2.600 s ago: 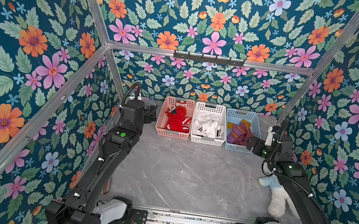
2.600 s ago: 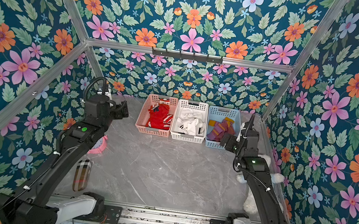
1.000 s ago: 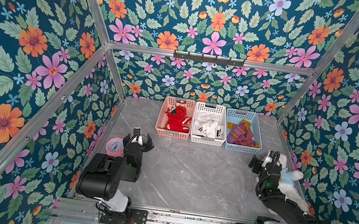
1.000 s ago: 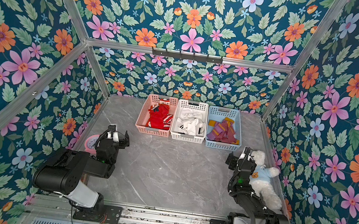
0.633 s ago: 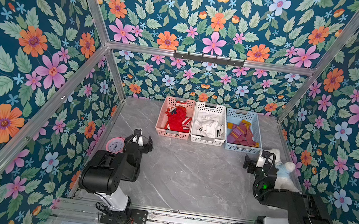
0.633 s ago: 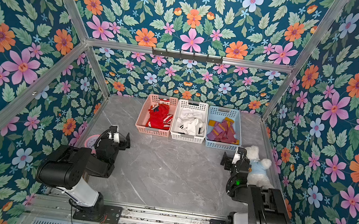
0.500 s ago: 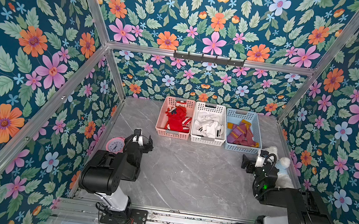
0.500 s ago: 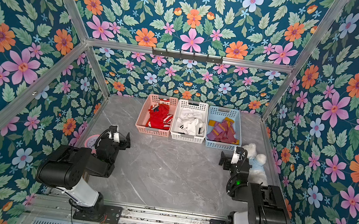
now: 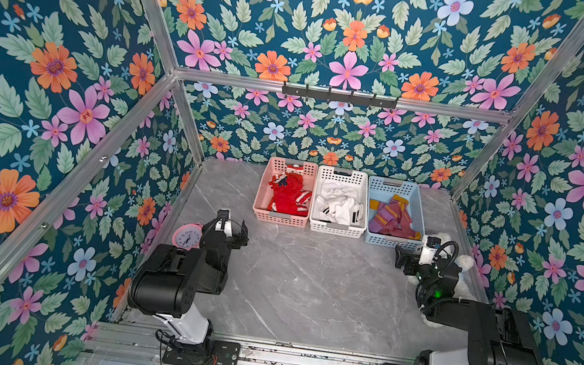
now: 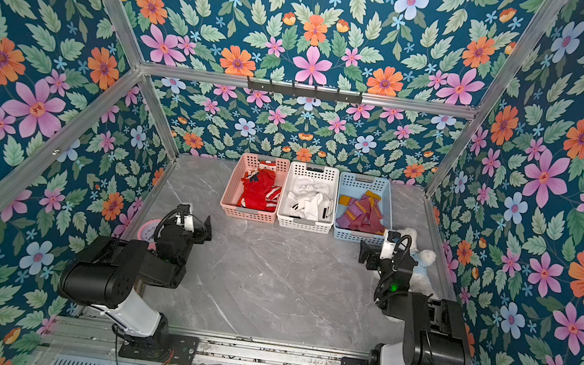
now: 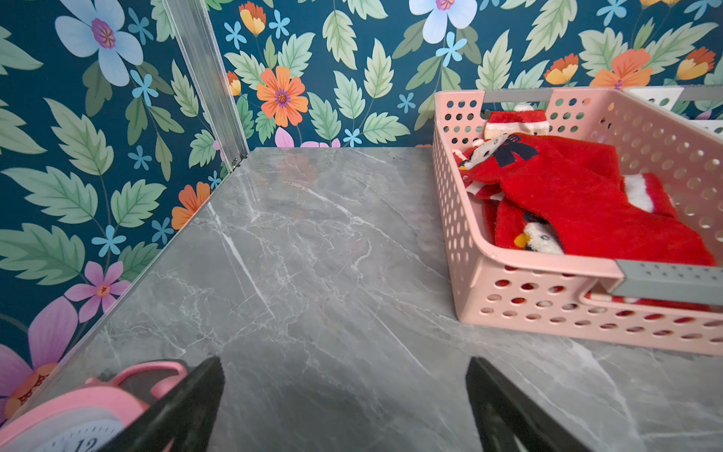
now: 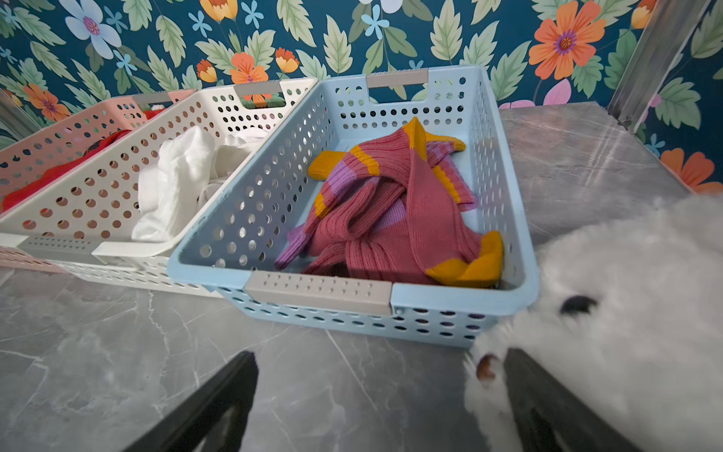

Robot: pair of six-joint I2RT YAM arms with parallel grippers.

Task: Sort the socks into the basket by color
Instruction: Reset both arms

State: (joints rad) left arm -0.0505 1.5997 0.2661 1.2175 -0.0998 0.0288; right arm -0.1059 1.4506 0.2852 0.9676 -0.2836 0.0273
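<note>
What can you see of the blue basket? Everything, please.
Light blue basket, rigid plastic by its look, rectangular, walls perforated with round holes, a grey handle insert at each short end. It sits upright on the grey marbled table, rightmost of three in both top views, side against the white basket. Inside lies a tangle of maroon socks with mustard toes. The white plush bear appears to touch its near corner.

The left arm [image 9: 171, 283] and right arm [image 9: 493, 340] sit folded low by their bases. The left gripper [image 9: 237, 230] and right gripper [image 9: 403, 260] are held low, pointing forward, fingers [image 11: 195, 395] spread wide, both empty.
</note>
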